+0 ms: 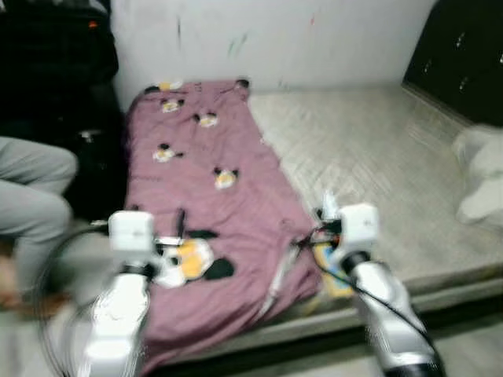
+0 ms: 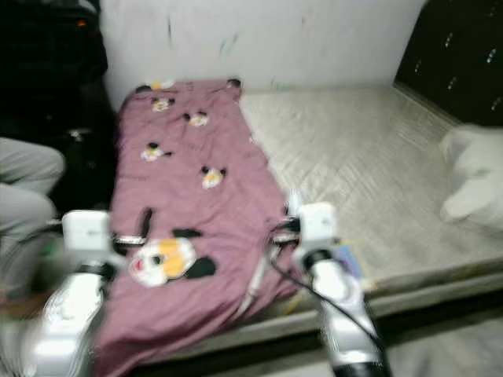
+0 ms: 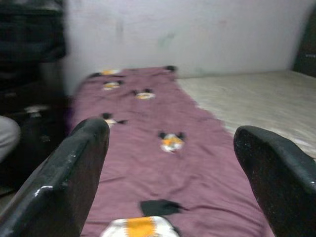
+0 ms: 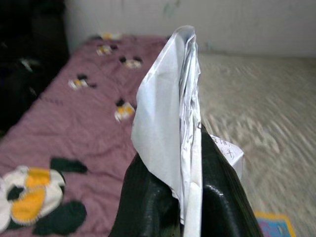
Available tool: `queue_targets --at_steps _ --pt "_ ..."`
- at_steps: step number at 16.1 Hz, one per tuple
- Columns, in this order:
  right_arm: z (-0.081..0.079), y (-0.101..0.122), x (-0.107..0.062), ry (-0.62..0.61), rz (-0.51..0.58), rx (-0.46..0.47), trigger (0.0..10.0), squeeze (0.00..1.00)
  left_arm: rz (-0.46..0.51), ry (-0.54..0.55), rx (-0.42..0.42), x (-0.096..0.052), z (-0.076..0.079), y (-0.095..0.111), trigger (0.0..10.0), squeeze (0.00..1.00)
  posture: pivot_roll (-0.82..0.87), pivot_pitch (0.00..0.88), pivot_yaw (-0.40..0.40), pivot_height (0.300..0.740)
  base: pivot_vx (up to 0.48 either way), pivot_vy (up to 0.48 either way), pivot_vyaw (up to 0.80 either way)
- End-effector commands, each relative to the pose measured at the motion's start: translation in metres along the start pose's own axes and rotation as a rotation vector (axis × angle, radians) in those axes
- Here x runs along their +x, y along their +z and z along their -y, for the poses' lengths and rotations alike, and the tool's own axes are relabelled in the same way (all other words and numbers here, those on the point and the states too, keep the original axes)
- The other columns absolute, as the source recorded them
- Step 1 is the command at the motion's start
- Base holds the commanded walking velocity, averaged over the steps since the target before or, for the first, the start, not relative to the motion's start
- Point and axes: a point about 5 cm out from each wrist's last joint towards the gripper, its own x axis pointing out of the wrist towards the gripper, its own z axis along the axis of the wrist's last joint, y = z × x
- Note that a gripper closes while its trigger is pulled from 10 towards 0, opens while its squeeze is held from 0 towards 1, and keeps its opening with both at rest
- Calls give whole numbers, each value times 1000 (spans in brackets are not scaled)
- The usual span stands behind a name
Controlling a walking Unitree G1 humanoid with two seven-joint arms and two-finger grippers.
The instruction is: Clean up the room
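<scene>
Paper (image 4: 170, 118), white and folded, stands pinched between the pressed-together fingers of the right gripper (image 4: 190, 197), held above the bed's near edge; small writing on it is too blurred to read. Left gripper (image 3: 173, 163) hovers with fingers spread wide over the mauve blanket (image 1: 208, 212) with cartoon prints. Beside it lies bare mattress (image 1: 377, 157). A person's grey-clad knee (image 1: 31, 181) is cut off at the left; head views are smeared.
</scene>
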Motion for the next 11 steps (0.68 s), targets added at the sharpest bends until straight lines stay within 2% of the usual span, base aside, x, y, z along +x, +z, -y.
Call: queue_targets --at_steps 1,7,11 --pt "-4 7 3 18 29 -3 10000 0 10 15 16 1 -6 4 10000 0 -47 0 3 740 0 0 0" --pt "-9 12 3 63 60 -64 10000 0 16 20 25 2 -7 4 10000 0 -53 0 4 740 0 0 752" --pt "-8 11 3 60 57 -64 10000 0 12 27 14 3 -8 4 10000 0 -54 0 3 740 0 0 800"
